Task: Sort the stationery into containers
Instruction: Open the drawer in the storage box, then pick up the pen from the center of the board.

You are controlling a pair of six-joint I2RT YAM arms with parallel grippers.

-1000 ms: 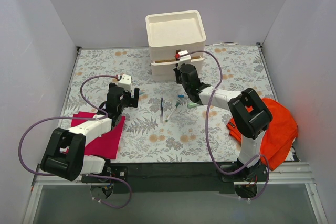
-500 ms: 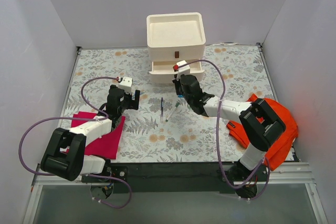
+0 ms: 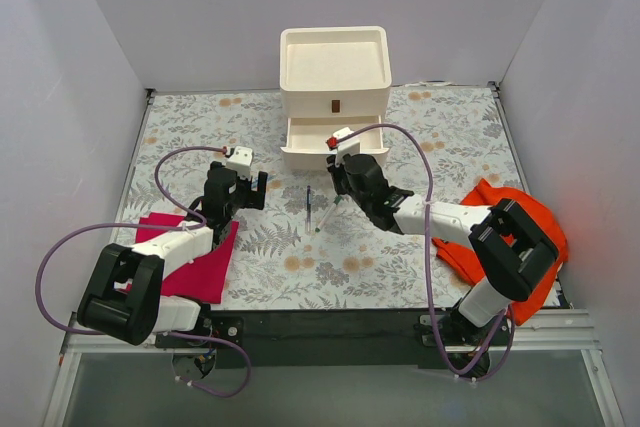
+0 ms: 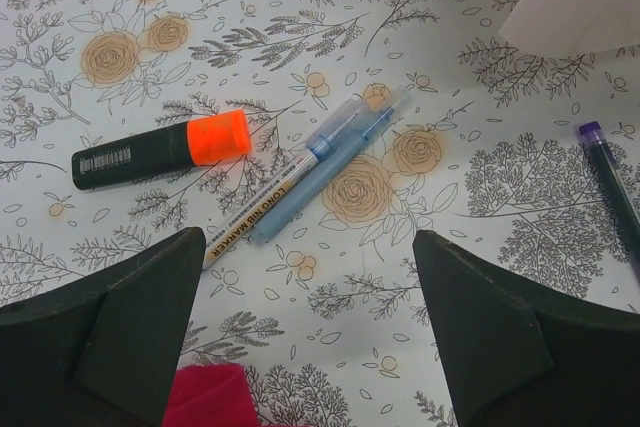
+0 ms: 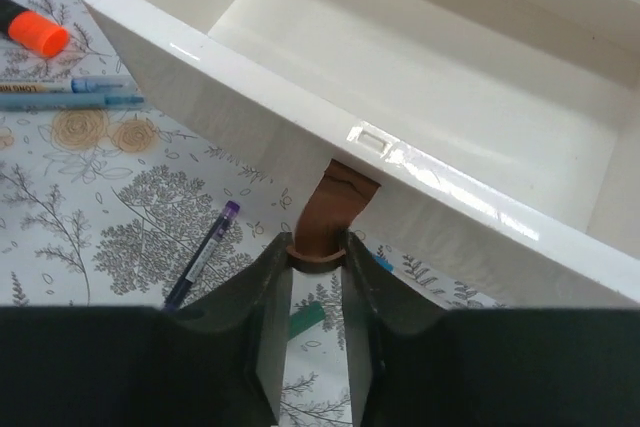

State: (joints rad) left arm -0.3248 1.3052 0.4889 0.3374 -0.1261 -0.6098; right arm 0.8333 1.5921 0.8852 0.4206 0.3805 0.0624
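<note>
1. Letting go of the brown handle [image 5: 335,212] of the lower drawer [image 5: 210,72], the right gripper [image 5: 318,277] has its jaws opening slightly around the strap. It is busy and holds no stationery.
2. That drawer stands open toward the near edge, its cavity bare as far as the right wrist view shows. The drawer stack [image 3: 335,97] sits at the middle of the far edge of the table [image 3: 420,257].
3. The left gripper [image 4: 310,247] hangs spread wide and empty over the table's middle, left of centre, with the magenta cloth [image 3: 195,252] behind it toward the near-left corner.
4. Just ahead of its fingertips lie three pieces:
   - the orange-capped marker [image 4: 160,152], toward the left edge;
   - the white marker [image 4: 262,209] and the blue pen [image 4: 330,162], side by side and touching.
5. The pair's long axis runs on a slant in the left wrist view. The jaw line therefore crosses it obliquely, not square, and I judge a wrist turn is needed for a clean pinch.
6. A purple-tipped pen [image 4: 610,182] lies farther toward the right edge, close below the drawer front, with a teal piece [image 5: 305,319] near it under the right gripper.
7. The left arm is the nearer free arm to the three pieces. From them the open drawer lies toward the far edge and slightly right, so the carry looks short.
</note>
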